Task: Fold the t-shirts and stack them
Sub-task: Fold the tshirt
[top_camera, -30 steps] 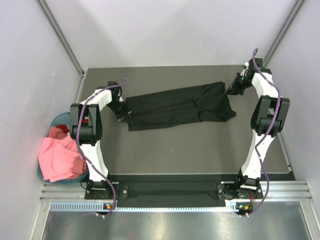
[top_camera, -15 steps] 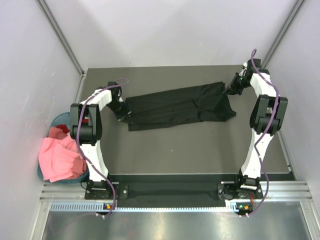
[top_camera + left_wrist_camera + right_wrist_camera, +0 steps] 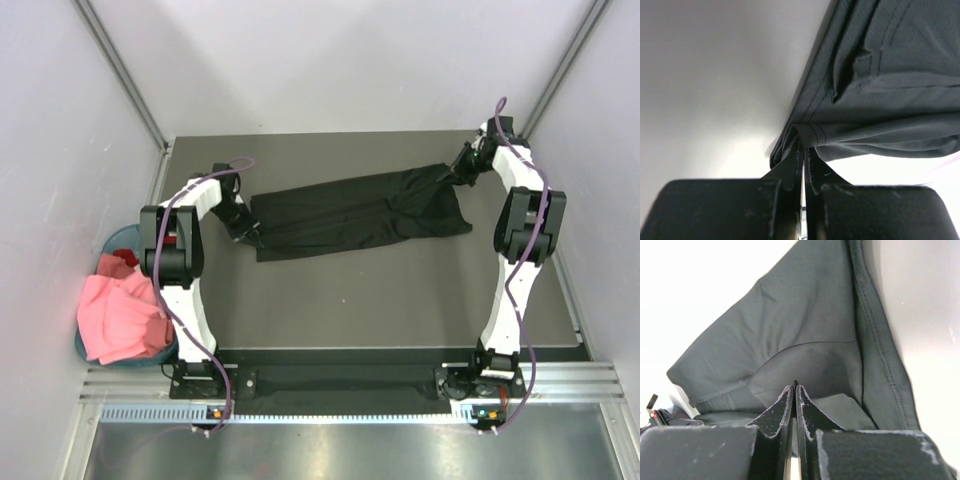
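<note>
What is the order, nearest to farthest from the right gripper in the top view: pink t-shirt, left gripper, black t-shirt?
1. black t-shirt: its far-right corner is pinched in the right gripper.
2. left gripper: shut on the shirt's opposite end, left of centre.
3. pink t-shirt: draped over the teal basket, off the table's left edge.

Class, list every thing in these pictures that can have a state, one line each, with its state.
black t-shirt, folded into a long band, held at both ends.
pink t-shirt, crumpled, draped over the teal basket.
red t-shirt, crumpled in the teal basket.
teal basket, upright, holding shirts.
left gripper, shut on black t-shirt.
right gripper, shut on black t-shirt.
</note>
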You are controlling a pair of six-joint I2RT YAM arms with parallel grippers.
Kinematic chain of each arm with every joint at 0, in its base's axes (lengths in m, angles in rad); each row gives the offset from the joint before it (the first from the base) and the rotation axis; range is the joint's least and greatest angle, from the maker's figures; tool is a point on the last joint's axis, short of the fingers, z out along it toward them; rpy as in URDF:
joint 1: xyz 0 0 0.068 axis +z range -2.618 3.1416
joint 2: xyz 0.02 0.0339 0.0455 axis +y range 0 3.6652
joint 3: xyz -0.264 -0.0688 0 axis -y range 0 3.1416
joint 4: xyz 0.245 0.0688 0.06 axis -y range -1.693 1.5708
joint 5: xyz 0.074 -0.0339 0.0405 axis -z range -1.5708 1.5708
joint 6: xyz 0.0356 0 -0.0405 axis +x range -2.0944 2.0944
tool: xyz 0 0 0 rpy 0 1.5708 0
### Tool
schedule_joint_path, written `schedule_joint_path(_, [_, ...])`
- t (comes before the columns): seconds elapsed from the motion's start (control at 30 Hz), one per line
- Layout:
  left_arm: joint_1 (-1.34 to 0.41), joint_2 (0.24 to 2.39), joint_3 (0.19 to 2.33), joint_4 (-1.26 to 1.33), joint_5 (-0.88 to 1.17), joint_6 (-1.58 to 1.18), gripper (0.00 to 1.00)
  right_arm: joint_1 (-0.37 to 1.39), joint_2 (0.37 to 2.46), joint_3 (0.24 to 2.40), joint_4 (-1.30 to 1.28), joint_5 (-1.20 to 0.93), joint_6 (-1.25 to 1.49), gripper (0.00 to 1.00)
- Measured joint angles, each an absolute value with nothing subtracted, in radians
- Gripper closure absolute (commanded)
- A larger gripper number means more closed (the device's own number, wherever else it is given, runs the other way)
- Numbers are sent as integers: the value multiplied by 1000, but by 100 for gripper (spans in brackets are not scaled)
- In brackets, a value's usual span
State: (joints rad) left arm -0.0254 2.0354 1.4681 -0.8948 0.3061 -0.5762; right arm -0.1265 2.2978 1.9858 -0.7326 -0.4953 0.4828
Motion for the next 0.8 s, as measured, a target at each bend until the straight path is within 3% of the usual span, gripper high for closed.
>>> schedule_joint_path(0.8, [-25,2072,1505,-896,316,-576,100,-126,2370,2065,-717,-500,521,96])
